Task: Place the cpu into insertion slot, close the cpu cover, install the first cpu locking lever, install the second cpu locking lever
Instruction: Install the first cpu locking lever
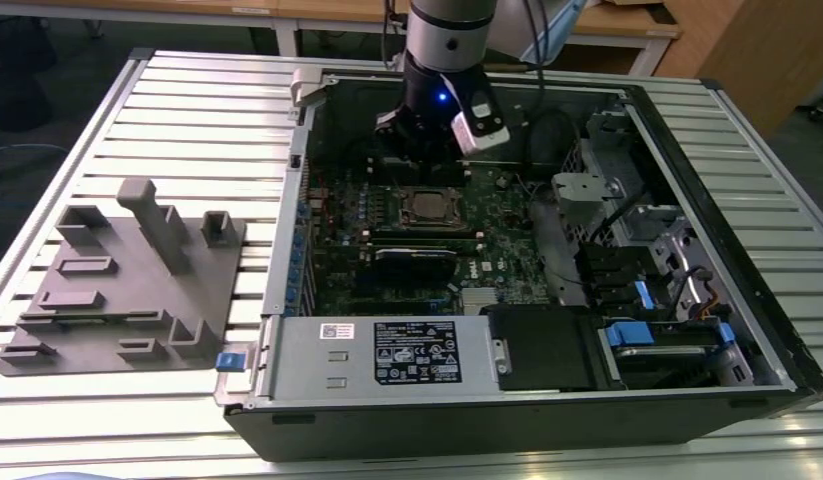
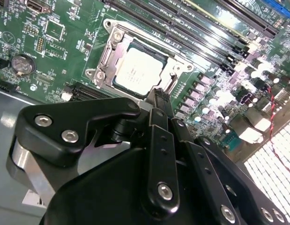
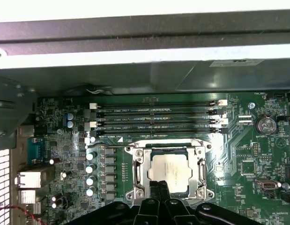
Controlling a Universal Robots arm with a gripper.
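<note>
The cpu [image 3: 169, 172] lies flat in the insertion slot [image 1: 431, 205] on the green motherboard, its pale silver top showing in both wrist views. The cpu cover [image 3: 141, 171] is a silvery frame lying down around the chip [image 2: 135, 70], which shows through the cover's [image 2: 112, 56] window. A thin metal lever rod [image 3: 112, 146] runs along the socket's side by the memory slots. My gripper [image 3: 159, 187] hangs just above the socket's edge. Its black fingertips [image 2: 159, 96] are pressed together with nothing between them. In the exterior view the arm [image 1: 445, 60] reaches down into the open case.
Long black memory slots [image 3: 154, 119] run beside the socket, with a coin battery [image 3: 265, 124] on the board. The case wall [image 3: 135, 56] rises close behind. A power supply [image 1: 384, 350] and drive bays [image 1: 651, 290] crowd the case. A grey fixture [image 1: 131, 280] sits on the table at the exterior view's left.
</note>
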